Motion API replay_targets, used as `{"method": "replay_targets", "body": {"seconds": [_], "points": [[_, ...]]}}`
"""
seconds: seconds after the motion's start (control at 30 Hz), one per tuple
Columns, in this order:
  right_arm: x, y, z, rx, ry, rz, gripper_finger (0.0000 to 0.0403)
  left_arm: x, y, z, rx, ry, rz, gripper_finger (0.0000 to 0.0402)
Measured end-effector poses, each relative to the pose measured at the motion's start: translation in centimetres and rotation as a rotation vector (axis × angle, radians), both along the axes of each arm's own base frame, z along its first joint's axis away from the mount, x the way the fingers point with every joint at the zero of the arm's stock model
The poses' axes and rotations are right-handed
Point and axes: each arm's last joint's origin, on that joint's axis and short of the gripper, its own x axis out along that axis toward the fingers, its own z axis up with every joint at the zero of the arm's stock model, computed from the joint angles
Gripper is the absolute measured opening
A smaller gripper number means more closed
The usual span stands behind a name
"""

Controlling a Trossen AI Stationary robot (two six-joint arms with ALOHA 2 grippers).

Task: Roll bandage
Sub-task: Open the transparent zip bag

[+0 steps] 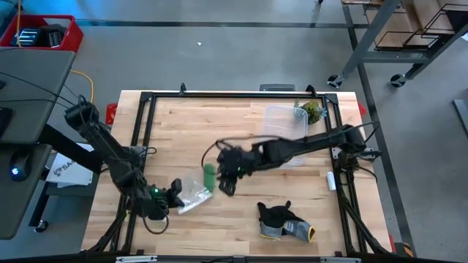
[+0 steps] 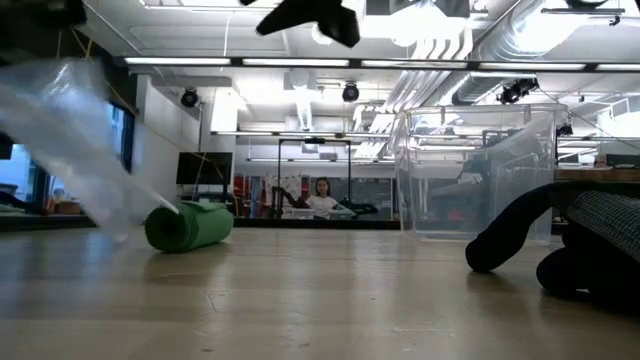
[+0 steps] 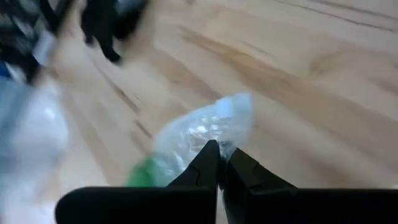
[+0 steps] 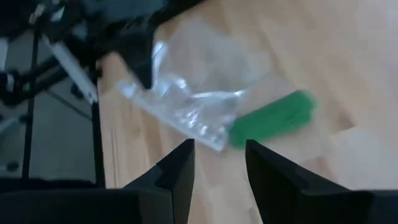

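Nearest the low camera: pale wooden table top [image 2: 300, 310], smooth planks with faint grain; at its right edge a dark grey glove [image 2: 590, 245], knit-textured cuff, limp rounded fingers. Seen from above, the glove [image 1: 281, 221] lies crumpled near the table's front edge, with a yellow trim at the cuff. The bandage [image 2: 188, 227], bright green soft fabric, is wound into a compact cylinder lying on its side on the wood; from above the bandage [image 1: 209, 177] sits near table centre, touching the edge of a crinkled clear plastic bag [image 1: 194, 191]. Left gripper [image 1: 175, 193]: 2 dark fingers pressed together, pinching the glossy, wrinkled bag film [image 3: 199, 134]. Right gripper [image 1: 227, 184]: fingers apart, holding nothing, hovering above the table just beside the roll; its wrist view shows the green roll [image 4: 272, 118] and the bag beyond the 2 spread fingers. A clear rigid plastic box [image 1: 285, 124], rounded corners, stands toward the back right. A small white cylinder [image 1: 331, 180] lies by the right frame rail. A person sits far back in the room [image 2: 322, 197].
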Motion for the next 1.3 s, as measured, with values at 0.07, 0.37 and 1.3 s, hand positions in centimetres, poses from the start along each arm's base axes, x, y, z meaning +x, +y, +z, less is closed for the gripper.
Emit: {"method": "replay_targets", "body": {"seconds": [0.07,0.37,1.3], "points": [[0.7,1.6,-1.5,-0.002,0.001,0.031,0.0133,0.1,-0.4,-0.9,-0.036,0.039,0.062,0.0],[4.3,6.0,-8.3,0.064,-0.073,0.142,0.0133,0.6,-2.8,-4.2,-0.226,0.261,0.099,0.0],[5.0,7.9,-13.6,-0.128,-0.053,0.444,0.0133,5.9,-2.1,-7.2,-0.637,0.368,0.47,0.0]]}}
